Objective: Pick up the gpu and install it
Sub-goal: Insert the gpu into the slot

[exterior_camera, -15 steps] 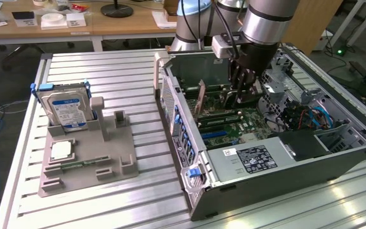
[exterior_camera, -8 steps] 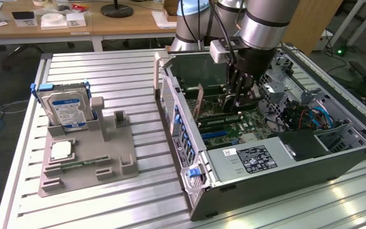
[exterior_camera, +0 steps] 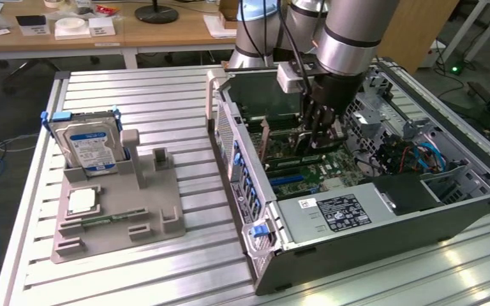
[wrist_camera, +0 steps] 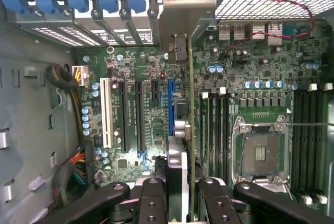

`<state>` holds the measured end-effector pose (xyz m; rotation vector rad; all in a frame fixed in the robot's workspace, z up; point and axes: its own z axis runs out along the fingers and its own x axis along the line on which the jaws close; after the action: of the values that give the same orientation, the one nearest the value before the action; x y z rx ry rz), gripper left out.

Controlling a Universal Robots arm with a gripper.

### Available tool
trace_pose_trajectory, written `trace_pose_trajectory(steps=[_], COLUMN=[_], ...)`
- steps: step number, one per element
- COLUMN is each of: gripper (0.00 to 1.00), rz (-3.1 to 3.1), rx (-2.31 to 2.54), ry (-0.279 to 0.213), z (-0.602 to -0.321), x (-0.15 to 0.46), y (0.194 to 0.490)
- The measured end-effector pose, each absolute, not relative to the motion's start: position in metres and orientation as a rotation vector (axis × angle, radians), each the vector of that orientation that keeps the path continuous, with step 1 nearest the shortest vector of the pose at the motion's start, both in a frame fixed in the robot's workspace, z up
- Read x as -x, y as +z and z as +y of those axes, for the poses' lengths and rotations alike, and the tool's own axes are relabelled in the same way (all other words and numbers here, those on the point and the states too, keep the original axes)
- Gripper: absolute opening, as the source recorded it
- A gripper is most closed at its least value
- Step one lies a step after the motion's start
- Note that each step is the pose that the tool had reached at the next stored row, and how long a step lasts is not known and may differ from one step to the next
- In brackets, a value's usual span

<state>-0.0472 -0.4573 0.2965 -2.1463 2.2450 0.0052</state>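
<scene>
The gpu [wrist_camera: 190,130], gripped edge-on by the clenched claw [wrist_camera: 180,187], stands upright over the motherboard [wrist_camera: 141,109] slots inside the open case [exterior_camera: 356,255], lifted but apparently not yet fully seated, on a ribbed metal table [exterior_camera: 143,102] in a lab with desks [exterior_camera: 168,32] behind.

Hard drive [exterior_camera: 87,145] stands upright in a grey holder [exterior_camera: 143,210] on the slatted metal surface [exterior_camera: 143,95], exterior view's left. Memory stick [exterior_camera: 100,220] lies flat in the holder's near part. Open PC case [exterior_camera: 356,255] sits just right.
</scene>
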Motion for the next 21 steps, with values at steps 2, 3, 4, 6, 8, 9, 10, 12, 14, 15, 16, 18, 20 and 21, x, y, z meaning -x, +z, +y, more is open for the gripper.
trace_pose_trajectory(steps=[2, 3, 4, 6, 8, 9, 10, 12, 14, 15, 16, 18, 20, 21], gripper=[0.28, 0.28, 0.28, 0.28, 0.28, 0.28, 0.28, 0.28, 0.28, 0.28, 0.28, 0.28, 0.28, 0.28], rz=[2.245, 2.245, 2.245, 2.245, 2.245, 2.245, 2.245, 2.245, 2.245, 2.245, 2.245, 2.245, 2.245, 2.245], rx=[2.146, 2.146, 2.146, 2.146, 2.146, 2.146, 2.146, 2.146, 2.146, 2.146, 2.146, 2.146, 2.146, 2.146], ry=[0.005, 0.005, 0.005, 0.005, 0.005, 0.005, 0.005, 0.005, 0.005, 0.005, 0.005, 0.005, 0.005, 0.005], z=[-0.458, -0.459, -0.459, -0.460, -0.460, -0.460, -0.460, -0.460, -0.460, -0.461, -0.461, -0.462, -0.462, -0.462], x=[0.047, 0.047, 0.047, 0.048, 0.048, 0.048, 0.048, 0.050, 0.050, 0.050, 0.050, 0.050, 0.052, 0.052], y=[0.293, 0.291, 0.289, 0.286, 0.284, 0.283, 0.281, 0.278, 0.276, 0.274, 0.272, 0.269, 0.266, 0.265])
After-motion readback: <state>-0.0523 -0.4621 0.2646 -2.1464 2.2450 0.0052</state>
